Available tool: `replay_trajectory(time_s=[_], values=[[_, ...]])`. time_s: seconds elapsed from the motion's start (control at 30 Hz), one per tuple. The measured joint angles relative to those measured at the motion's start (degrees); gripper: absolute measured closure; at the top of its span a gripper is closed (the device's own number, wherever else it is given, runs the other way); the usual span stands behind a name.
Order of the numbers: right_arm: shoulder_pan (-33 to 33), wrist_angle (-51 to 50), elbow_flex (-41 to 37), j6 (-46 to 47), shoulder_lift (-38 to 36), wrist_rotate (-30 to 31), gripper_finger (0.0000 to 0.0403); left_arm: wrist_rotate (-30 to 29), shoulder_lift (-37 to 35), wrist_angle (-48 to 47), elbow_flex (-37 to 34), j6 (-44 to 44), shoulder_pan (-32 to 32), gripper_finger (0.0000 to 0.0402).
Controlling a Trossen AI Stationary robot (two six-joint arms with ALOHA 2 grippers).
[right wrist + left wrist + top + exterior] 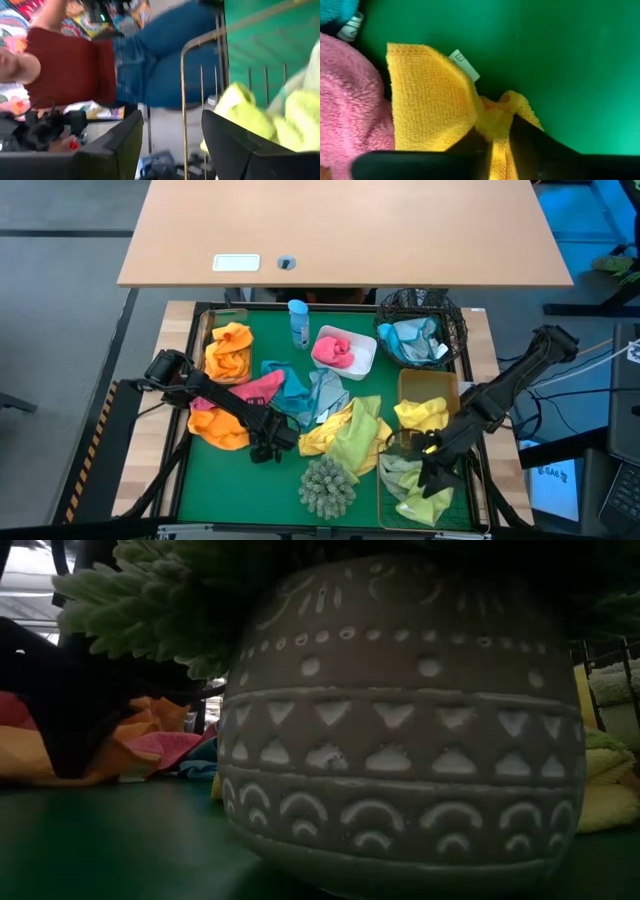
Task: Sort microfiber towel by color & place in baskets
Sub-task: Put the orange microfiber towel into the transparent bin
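Left gripper (500, 150) at lower centre pinches the orange towel (432, 107): soft, light, limp; a bunched fold holds best. Right gripper (172, 145) stands open.

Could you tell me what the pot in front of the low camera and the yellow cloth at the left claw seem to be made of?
The pot looks like matte grey ceramic or cement, with raised pale triangles, dots and arches. The yellow cloth looks like fuzzy microfiber: short looped pile, stitched hem, a white tag.
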Motion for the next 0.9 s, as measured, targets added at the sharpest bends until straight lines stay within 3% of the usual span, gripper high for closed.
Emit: replay_trajectory(time_s=[0.1,0.3,0.5,0.67,0.9], values=[[0.0,-0.1,0.0,-2.8,-2.0,4.1,0.0200,1.1,-0.2,0.4,-0.1,-0.2,0.0,0.0390],[0.0,-0.1,0.0,-8.9,-4.1,12.0,0.0200,2.5,-2.6,1.1,-0.1,-0.4,0.1,0.0397],[0.0,-0.2,0.0,-17.3,-4.1,23.3,0.0200,1.7,-9.0,1.7,4.4,-0.4,0.1,0.0399],[0.0,-0.2,0.0,-21.9,-4.1,31.5,0.0200,-4.1,-14.9,0.2,9.2,-0.4,0.5,0.0400],[0.0,-0.2,0.0,-25.0,-4.0,38.1,0.0200,-13.9,-24.9,-1.0,13.8,-0.4,2.9,0.0401]])
